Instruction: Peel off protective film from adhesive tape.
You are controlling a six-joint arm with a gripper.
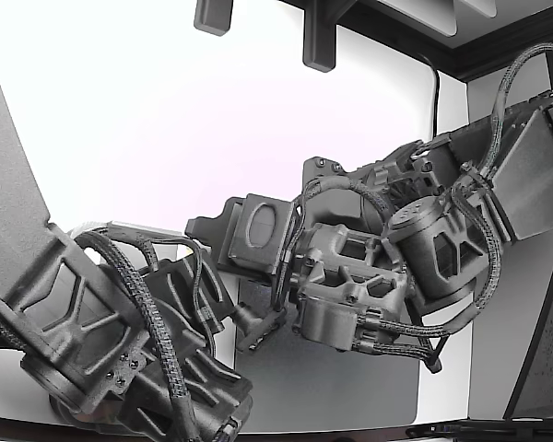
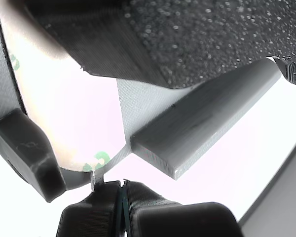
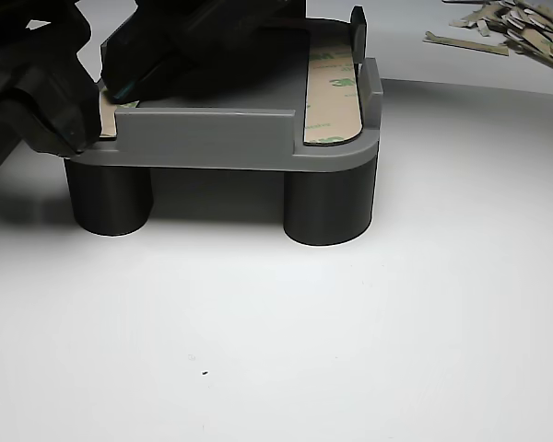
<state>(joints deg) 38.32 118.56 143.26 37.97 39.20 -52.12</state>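
**Wrist view: gripper pinched at tape edge**

Gripper [image 2: 121, 190] jaws pressed together, nipping a thin film tab at the end of a tan, green-printed tape strip [image 2: 69, 123]. In the other view, a second strip [image 3: 333, 87] lies lengthwise, running away from the camera, on the grey fixture [image 3: 212, 138] standing on the white counter [image 3: 304, 322].

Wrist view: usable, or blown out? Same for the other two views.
Wrist view: background clipped to white, gripper very close and soft at the tape strip edge. Exterior view: bright background, arms clearly detailed. Other view: even light, sharp; the grey fixture casts soft shadows, and the far scrap pile blurs slightly.
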